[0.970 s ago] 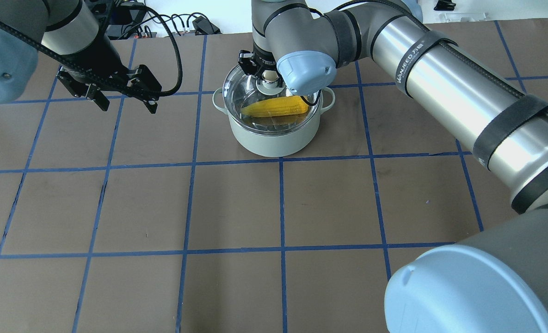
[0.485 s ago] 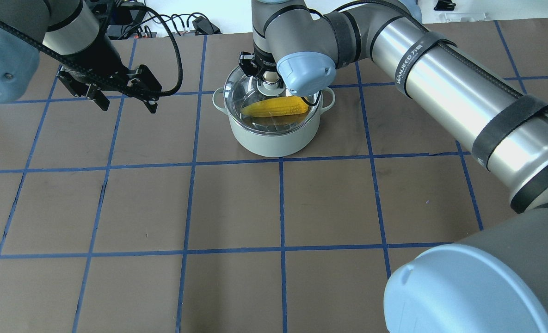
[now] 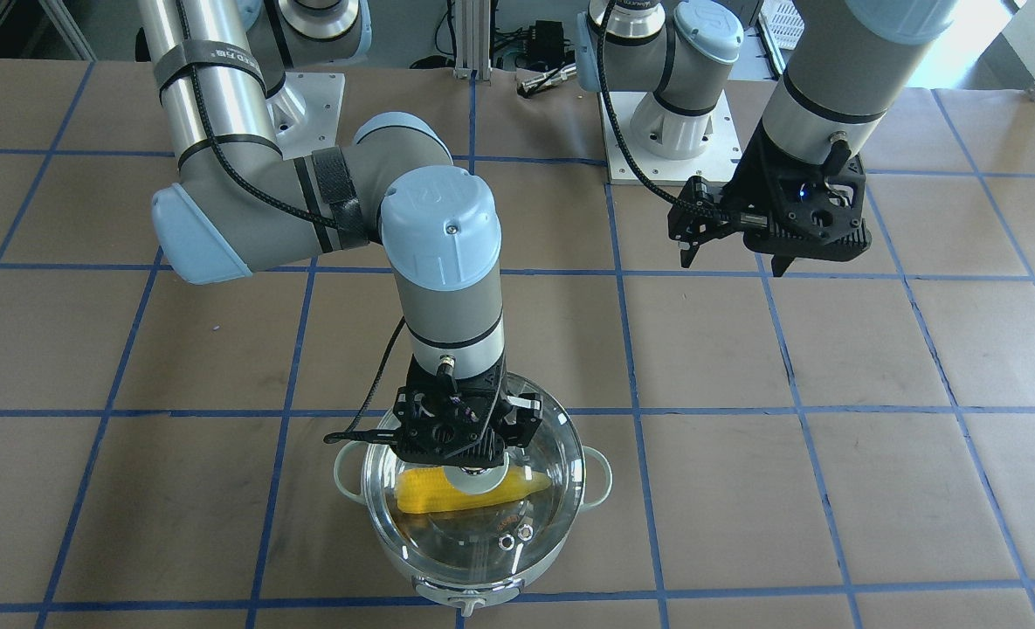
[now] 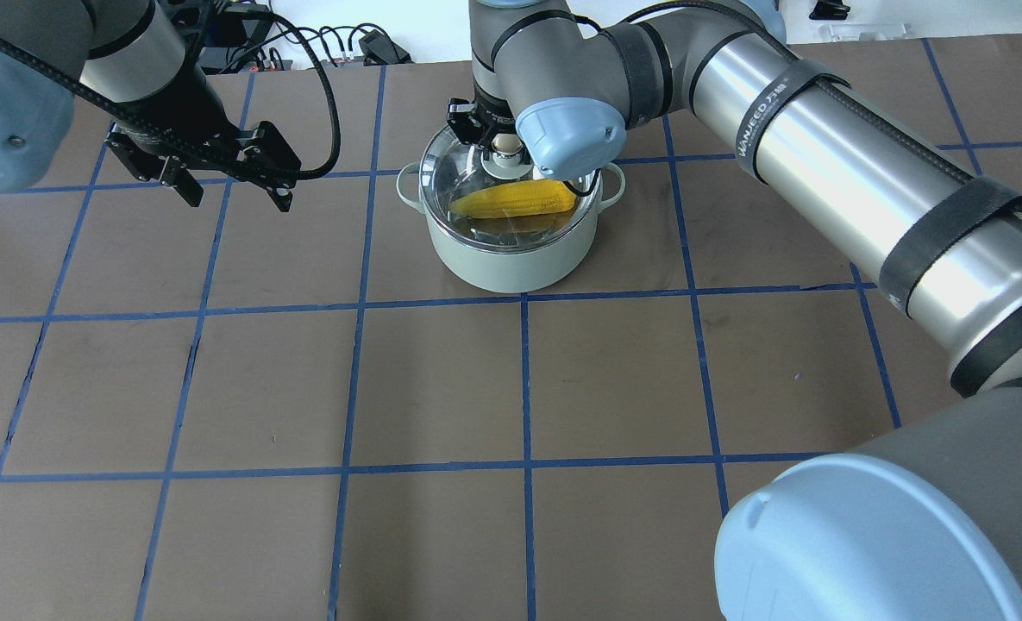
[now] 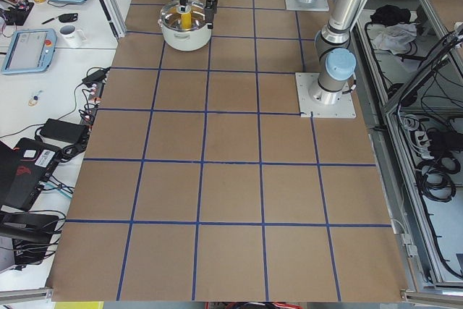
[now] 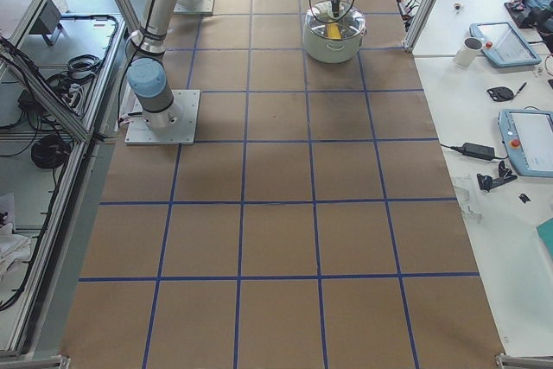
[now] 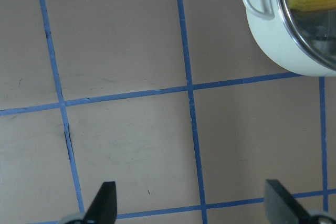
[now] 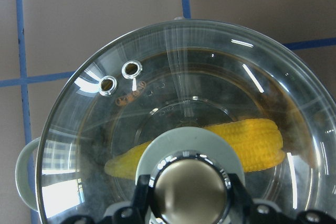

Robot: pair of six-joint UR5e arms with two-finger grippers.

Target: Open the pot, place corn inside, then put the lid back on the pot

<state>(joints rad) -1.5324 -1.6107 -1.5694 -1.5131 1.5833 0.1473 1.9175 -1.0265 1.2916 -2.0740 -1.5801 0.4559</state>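
Note:
The pale mint-green pot point(image 4: 511, 263) stands at the far middle of the table. The yellow corn point(image 4: 519, 198) lies inside it, seen through the glass. The clear glass lid point(image 4: 459, 172) sits on the pot's rim. My right gripper point(image 4: 500, 147) is shut on the lid's beige knob from above. In the right wrist view its fingers point(image 8: 142, 192) flank the knob over the lid point(image 8: 210, 87) and the corn point(image 8: 257, 140). My left gripper point(image 4: 239, 203) is open and empty, hovering above the table left of the pot. The left wrist view shows the pot point(image 7: 278, 40) at its top right.
The table point(image 4: 511, 388) is brown with a blue tape grid. Cables and boxes point(image 4: 329, 43) lie beyond its far edge. The arm bases point(image 3: 665, 140) stand on the robot's side. Tablets and a mug point(image 6: 471, 51) rest on side benches.
Almost nothing differs. My right gripper stays on the lid's knob with a very slight shift, and the lid stays on the pot. The left arm has not moved.

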